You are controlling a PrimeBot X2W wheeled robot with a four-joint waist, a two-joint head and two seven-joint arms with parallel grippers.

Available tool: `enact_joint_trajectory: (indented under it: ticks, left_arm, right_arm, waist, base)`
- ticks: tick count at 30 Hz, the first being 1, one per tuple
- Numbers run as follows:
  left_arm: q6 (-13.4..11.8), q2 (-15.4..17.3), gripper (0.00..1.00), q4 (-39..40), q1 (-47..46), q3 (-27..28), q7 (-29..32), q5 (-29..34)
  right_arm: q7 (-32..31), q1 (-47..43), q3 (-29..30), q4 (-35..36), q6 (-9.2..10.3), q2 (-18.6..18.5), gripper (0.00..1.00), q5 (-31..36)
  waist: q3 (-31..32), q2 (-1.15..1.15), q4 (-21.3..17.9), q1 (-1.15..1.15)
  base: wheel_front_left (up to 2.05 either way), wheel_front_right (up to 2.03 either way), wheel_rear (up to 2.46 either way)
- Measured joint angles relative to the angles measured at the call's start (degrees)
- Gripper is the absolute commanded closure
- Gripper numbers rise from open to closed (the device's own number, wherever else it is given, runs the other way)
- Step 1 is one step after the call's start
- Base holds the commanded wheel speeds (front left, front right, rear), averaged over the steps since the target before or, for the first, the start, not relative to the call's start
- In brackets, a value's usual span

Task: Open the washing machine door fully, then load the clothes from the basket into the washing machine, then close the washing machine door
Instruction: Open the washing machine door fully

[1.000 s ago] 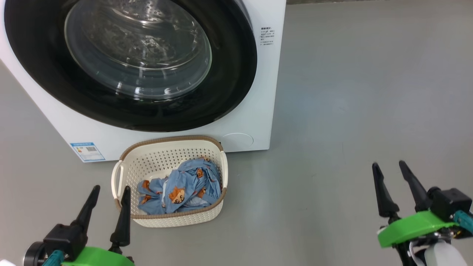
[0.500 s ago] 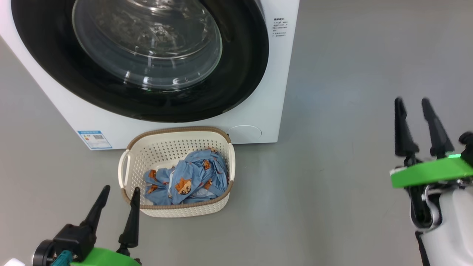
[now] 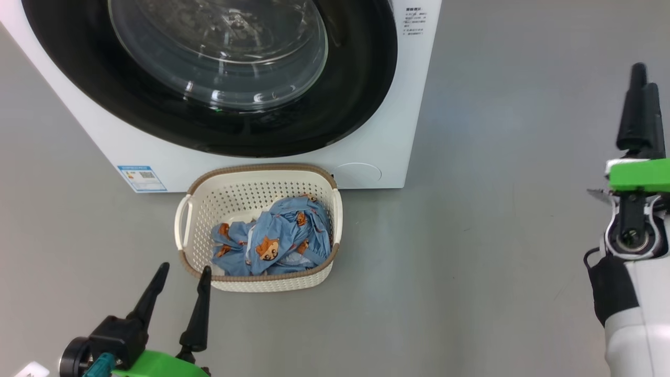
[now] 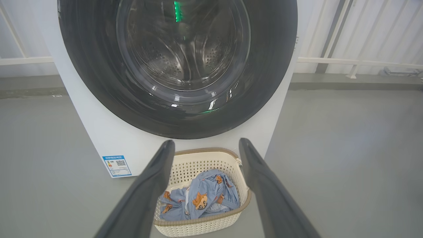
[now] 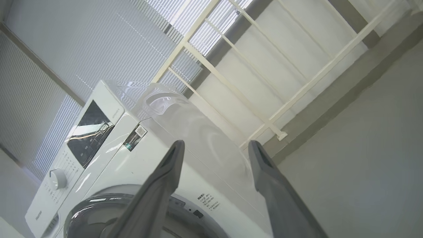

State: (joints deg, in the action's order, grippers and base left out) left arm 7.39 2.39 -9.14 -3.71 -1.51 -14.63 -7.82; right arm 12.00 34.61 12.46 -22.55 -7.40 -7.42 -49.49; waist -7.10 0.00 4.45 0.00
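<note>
The washing machine door, one round black-framed glass door, sits shut in the front of the single white washing machine at the far left. On the grey floor just in front of it stands one cream basket holding one bundle of fox-print clothes; how many garments cannot be told. There are two end effectors: the left end effector is at the near left beside the basket's near-left corner, and the right end effector is raised at the far right, well apart from the machine, both spread wide and holding nothing.
</note>
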Motion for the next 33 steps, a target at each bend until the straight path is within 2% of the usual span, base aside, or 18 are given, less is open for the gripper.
enact_joint_trajectory:
  ticks: [1,2,3,4,5,10,15,20,25,33]
  left_arm:
    - [0.0,0.0,0.0,0.0,0.0,-0.1,0.0,0.0]
    - [0.0,0.0,0.0,-0.1,-0.1,-0.1,0.0,-0.1]
    - [0.0,0.0,0.0,-0.1,-0.1,-0.1,0.0,-0.6]
    - [0.0,0.0,0.0,-0.1,-0.2,-0.1,0.0,-0.8]
    - [0.0,0.0,0.0,-0.1,-0.2,-0.1,0.0,-0.8]
    - [0.0,0.0,0.0,0.2,-0.6,-0.4,0.0,-0.8]
    - [0.0,-0.1,0.0,0.6,-2.0,-0.8,0.0,-1.2]
    - [0.0,-0.1,0.0,1.5,-2.6,-1.4,0.0,-1.3]
    - [0.0,-0.1,0.0,2.1,-4.1,-1.9,0.0,-3.1]
    - [0.0,-0.3,0.0,2.9,-7.0,-3.8,0.0,-4.1]
  right_arm:
    - [-0.9,0.8,1.3,-1.0,0.0,0.5,0.42,-2.5]
    - [-1.7,1.6,2.7,-2.0,0.0,0.8,0.56,-5.0]
    - [-2.5,2.5,4.5,-3.3,0.0,1.2,0.91,-7.6]
    - [-3.5,3.5,6.1,-4.8,0.0,1.6,0.91,-10.0]
    - [-4.4,4.4,7.5,-6.2,0.0,1.7,1.0,-12.0]
    - [-9.2,9.2,10.7,-11.9,0.0,1.6,1.0,-15.5]
    - [-13.5,14.3,12.2,-17.5,0.0,-0.1,1.0,-15.3]
    - [-21.3,20.8,12.6,-22.9,0.0,-2.0,1.0,-15.1]
    - [-28.9,27.8,12.9,-26.8,0.0,-4.1,1.0,-14.7]
    - [-40.9,34.9,12.7,-28.9,0.0,-4.9,1.0,-14.6]
  waist:
    - [-0.2,0.0,0.1,0.0]
    - [-0.3,0.0,0.2,0.0]
    - [-0.5,0.0,0.2,0.0]
    - [-0.6,0.0,0.3,0.0]
    - [-0.8,0.0,0.4,0.0]
    - [-2.0,0.0,0.7,0.0]
    - [-3.5,0.0,0.9,0.0]
    - [-5.4,0.0,1.3,0.0]
    - [-7.7,0.0,1.9,0.0]
    - [-11.4,0.0,3.3,0.0]
  base:
    - [0.0,0.0,0.0]
    - [0.0,0.0,0.0]
    - [0.0,0.0,0.0]
    - [0.0,0.0,0.0]
    - [0.0,0.0,0.0]
    - [0.0,0.0,0.0]
    - [0.0,0.0,0.0]
    - [0.0,0.0,0.0]
    - [0.0,0.0,0.0]
    - [0.0,0.0,0.0]
